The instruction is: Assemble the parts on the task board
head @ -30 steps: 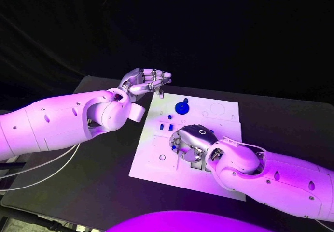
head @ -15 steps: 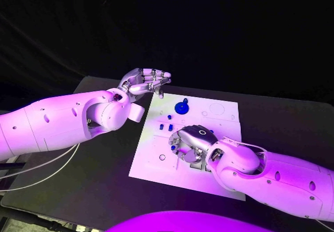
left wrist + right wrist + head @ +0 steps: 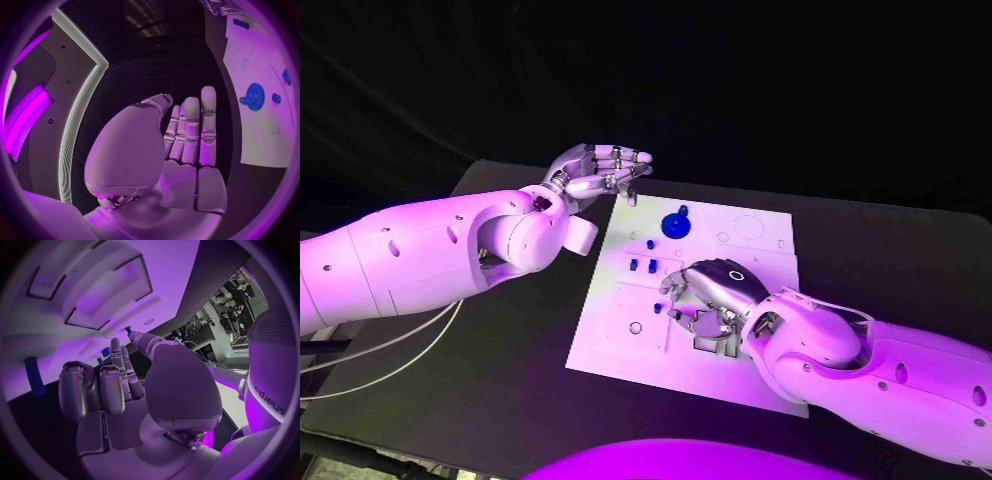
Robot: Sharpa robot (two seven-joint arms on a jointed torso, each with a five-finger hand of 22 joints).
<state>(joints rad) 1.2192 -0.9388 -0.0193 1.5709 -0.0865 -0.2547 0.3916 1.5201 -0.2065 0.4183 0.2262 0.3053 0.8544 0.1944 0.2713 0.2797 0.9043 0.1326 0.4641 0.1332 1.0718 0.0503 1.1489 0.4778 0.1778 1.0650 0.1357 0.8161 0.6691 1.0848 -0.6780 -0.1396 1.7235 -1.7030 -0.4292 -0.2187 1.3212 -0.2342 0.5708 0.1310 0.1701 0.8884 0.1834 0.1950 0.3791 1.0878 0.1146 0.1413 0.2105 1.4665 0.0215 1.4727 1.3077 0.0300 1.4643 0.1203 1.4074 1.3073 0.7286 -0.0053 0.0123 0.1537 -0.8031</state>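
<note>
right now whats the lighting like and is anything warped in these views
Head view: purple light washes the task board and both arms, and the background is black. Left wrist view: fisheye bends the board's edge, and the left hand looms large. Right wrist view: the right hand looms large and the board's recesses curve.

Matte black rectangular table [image 3: 473, 390] under purple light, black backdrop behind its far edge, thin white cables [image 3: 372, 365] trailing across the near left of the tabletop, a bright glowing strip [image 3: 28, 120] off beside it
</note>
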